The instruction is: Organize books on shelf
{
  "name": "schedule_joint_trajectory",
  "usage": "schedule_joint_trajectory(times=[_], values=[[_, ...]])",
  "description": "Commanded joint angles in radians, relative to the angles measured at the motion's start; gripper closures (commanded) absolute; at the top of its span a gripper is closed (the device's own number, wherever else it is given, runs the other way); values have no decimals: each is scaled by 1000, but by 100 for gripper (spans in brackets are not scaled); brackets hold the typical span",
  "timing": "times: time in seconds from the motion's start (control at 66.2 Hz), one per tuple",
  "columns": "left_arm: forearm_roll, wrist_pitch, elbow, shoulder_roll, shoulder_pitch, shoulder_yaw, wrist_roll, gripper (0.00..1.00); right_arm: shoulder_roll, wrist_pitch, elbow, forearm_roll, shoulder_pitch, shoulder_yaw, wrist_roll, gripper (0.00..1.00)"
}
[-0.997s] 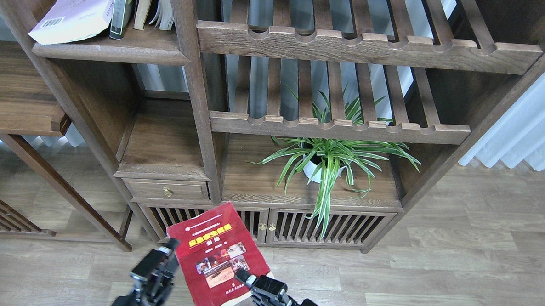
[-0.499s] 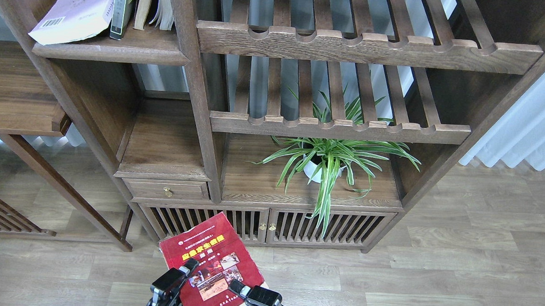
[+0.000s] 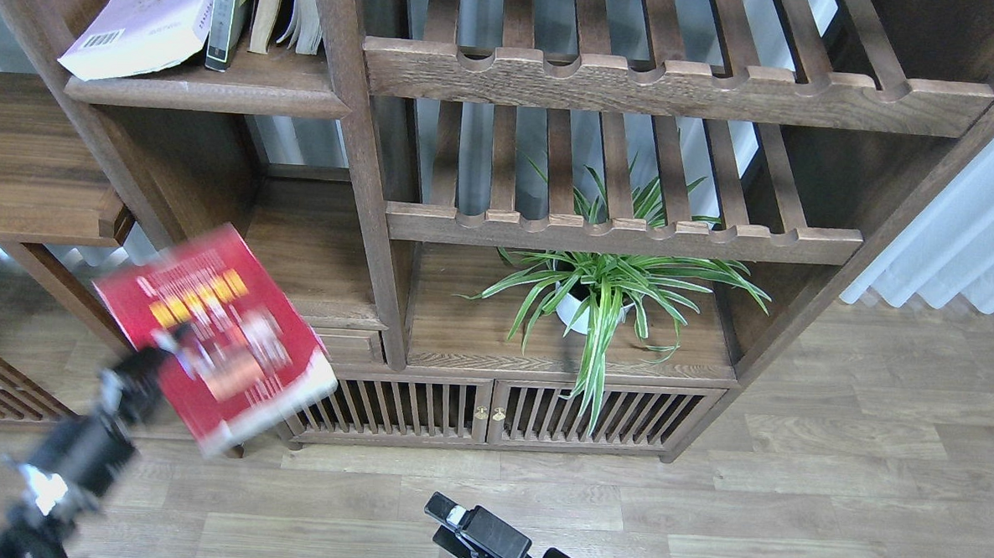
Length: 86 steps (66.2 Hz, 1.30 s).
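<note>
The red book hangs blurred in the air at the left, in front of the bookcase's lower left corner. My left gripper is shut on its lower left edge. High at the top left, the shelf carries a white-lavender book that leans to the right and overhangs the front edge. Beside it stands a black-grey book. My right gripper sits low at the bottom centre, apart from the red book and holding nothing. Only one of its fingers shows.
Cream-paged worn books stand right of the black-grey one. Slatted racks fill the upper right of the bookcase. A potted spider plant sits on the lower board above slatted cabinet doors. A wooden side table stands at the left.
The red book has swung up and to the left with my left gripper. It has left my right gripper, which stays low at the bottom centre.
</note>
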Motion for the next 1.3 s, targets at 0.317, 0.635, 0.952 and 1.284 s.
schedule_joint_trajectory(times=[0.317, 0.635, 0.952, 1.284], values=[[6, 0, 4, 242, -393, -20, 49, 100, 0, 0, -8, 5, 3, 14, 2, 2], [239, 0, 102, 231, -529, -135, 346, 100, 0, 0, -6, 5, 3, 12, 2, 2], [416, 0, 136, 240, -755, -149, 406, 100, 0, 0, -5, 6, 4, 15, 22, 2], [460, 0, 198, 251, -819, -147, 406, 100, 0, 0, -5, 8, 9, 20, 25, 2]])
